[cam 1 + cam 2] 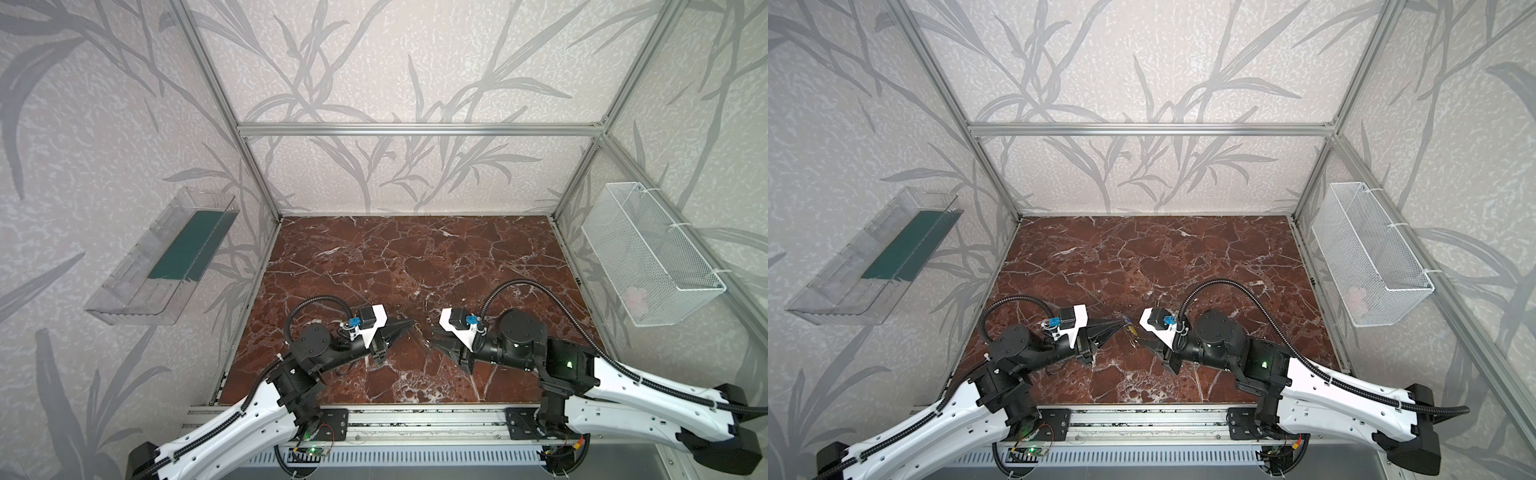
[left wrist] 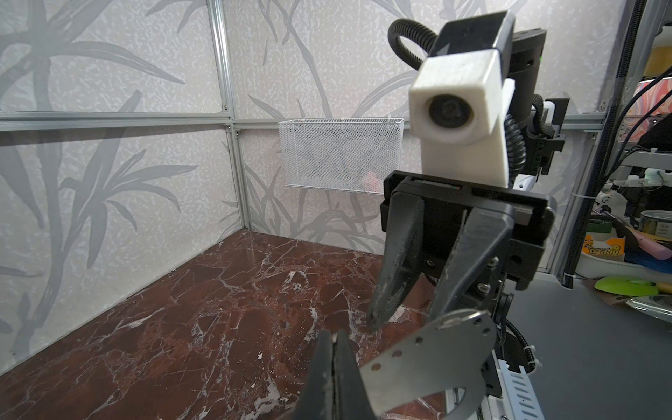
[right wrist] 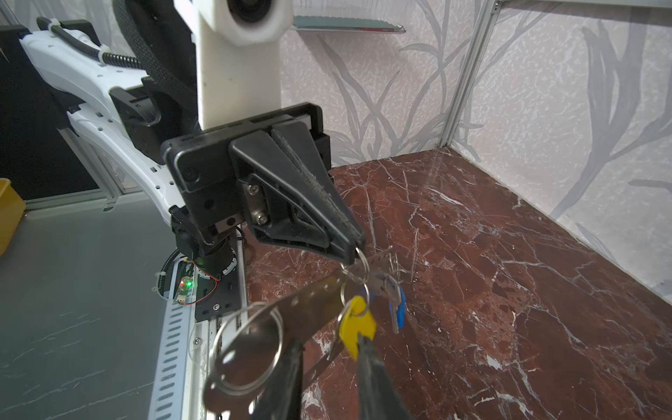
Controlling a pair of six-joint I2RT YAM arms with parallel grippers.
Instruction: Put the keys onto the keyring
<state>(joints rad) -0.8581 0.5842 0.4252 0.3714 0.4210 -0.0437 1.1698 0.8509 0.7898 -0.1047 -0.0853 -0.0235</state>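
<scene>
The keyring (image 3: 309,302) is a flat grey plate with a row of small holes, held in the air over the marble floor. My left gripper (image 2: 336,334) is shut on one end of it, as the right wrist view also shows (image 3: 354,254). A yellow key (image 3: 356,327) and a blue key (image 3: 396,309) hang from small wire rings at the plate. A large split ring (image 3: 251,349) hangs at the plate's other end. My right gripper (image 3: 327,342) is open, its fingers both on the same side of the plate, one finger (image 3: 371,378) near the yellow key. In a top view the keys (image 1: 1131,328) show as small specks.
A white mesh basket (image 1: 648,253) hangs on the right wall and a clear plastic tray (image 1: 166,257) with a green sheet on the left wall. The red marble floor (image 1: 395,270) lies under both arms. Aluminium frame posts stand at the corners.
</scene>
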